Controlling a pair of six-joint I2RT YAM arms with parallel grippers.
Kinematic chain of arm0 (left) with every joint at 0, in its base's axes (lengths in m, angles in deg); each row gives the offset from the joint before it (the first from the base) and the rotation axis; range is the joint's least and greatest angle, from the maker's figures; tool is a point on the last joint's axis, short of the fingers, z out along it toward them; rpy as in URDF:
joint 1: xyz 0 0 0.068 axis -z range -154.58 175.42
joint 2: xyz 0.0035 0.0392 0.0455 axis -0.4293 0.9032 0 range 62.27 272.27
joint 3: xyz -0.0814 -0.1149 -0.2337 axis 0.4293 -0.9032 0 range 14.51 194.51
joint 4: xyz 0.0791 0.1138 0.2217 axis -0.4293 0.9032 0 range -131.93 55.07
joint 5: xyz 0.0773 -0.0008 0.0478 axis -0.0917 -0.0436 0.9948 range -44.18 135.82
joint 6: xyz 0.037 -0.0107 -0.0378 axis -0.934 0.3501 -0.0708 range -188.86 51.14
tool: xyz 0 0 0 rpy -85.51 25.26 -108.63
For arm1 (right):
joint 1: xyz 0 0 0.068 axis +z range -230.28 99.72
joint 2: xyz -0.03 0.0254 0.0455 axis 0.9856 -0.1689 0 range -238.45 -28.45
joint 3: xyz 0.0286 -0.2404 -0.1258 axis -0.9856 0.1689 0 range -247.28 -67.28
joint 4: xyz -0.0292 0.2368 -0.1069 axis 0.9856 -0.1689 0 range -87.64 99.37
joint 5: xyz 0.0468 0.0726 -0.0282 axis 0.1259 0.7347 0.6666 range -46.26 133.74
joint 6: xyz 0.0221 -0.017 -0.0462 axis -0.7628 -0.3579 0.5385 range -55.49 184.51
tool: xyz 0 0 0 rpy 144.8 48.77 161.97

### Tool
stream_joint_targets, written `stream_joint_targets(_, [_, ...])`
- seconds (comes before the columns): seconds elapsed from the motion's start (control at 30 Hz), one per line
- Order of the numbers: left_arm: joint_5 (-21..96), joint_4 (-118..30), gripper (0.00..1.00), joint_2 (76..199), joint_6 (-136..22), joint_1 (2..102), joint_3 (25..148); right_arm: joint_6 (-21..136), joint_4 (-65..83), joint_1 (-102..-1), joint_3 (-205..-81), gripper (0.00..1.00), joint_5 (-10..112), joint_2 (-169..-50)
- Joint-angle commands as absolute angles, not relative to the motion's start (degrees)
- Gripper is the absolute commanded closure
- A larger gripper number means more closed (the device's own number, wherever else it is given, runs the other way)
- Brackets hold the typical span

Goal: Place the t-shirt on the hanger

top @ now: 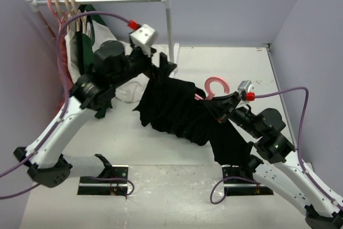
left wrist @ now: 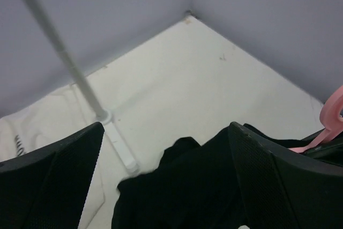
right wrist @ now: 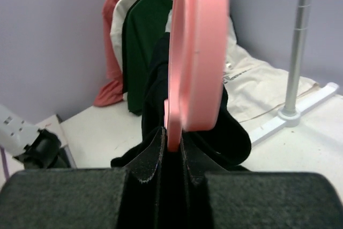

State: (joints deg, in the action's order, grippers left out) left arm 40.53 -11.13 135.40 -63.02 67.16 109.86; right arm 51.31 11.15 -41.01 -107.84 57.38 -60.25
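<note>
Above the tabletop [top: 225, 63], the hanger [right wrist: 198, 52] is pinched by the right hand [right wrist: 172, 139]; the spread, empty left hand [left wrist: 165, 132] is best closed on the loose edge of the t-shirt [left wrist: 182, 186].

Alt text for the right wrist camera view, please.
The right gripper is shut on a slim pink plastic hanger looming close to the lens, a black cloth t-shirt draped behind it. Green, cream and red garments hang beyond, beside a white rack pole.

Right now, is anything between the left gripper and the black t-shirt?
Nothing visible. The open left gripper hangs just over the black t-shirt, at its bunched edge. The clothes rack post stands off to one side. The right gripper is shut on the pink hanger.
</note>
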Motion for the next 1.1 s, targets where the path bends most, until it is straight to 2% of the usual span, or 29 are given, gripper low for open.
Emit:
stream_joint_targets(0.0, [59.6, -23.2, 0.0, 121.2, -59.3, 67.1, 101.7, 48.3, 18.9, -41.6, -108.0, 1.0, 47.3, -58.2])
stream_joint_targets(0.03, [59.5, -23.8, 0.0, 119.4, -59.2, 67.1, 98.8, 48.3, 18.8, -41.6, -108.1, 1.0, 47.1, -57.9])
stream_joint_targets(0.13, [50.8, -24.8, 0.08, 115.6, -58.6, 67.1, 90.2, 48.2, 18.7, -41.6, -108.7, 1.0, 46.9, -57.1])
stream_joint_targets(0.23, [43.8, -27.0, 0.26, 114.4, -59.3, 67.1, 81.1, 49.0, 16.0, -41.7, -110.6, 1.0, 46.5, -56.5])
stream_joint_targets(0.43, [46.5, -30.1, 0.26, 118.8, -59.6, 66.0, 77.2, 49.7, 11.4, -41.6, -114.6, 1.0, 51.2, -55.0])
stream_joint_targets(0.63, [36.2, -34.6, 0.33, 125.0, -60.1, 61.2, 78.2, 50.3, 6.2, -41.6, -117.2, 1.0, 54.9, -54.5])
stream_joint_targets(0.67, [33.7, -35.5, 0.38, 125.5, -59.9, 60.9, 78.2, 50.4, 6.0, -41.7, -117.2, 1.0, 55.2, -54.4])
stream_joint_targets(0.7, [31.7, -36.1, 0.48, 126.1, -59.4, 59.9, 78.2, 50.6, 5.5, -41.6, -117.5, 1.0, 55.5, -54.4])
stream_joint_targets(0.83, [27.9, -36.0, 1.0, 126.7, -58.9, 58.0, 79.4, 51.5, 4.0, -41.6, -118.3, 1.0, 54.5, -54.7])
stream_joint_targets(1.07, [36.9, -27.0, 1.0, 121.8, -60.4, 57.9, 83.2, 54.6, -1.7, -41.7, -120.0, 1.0, 50.9, -57.6])
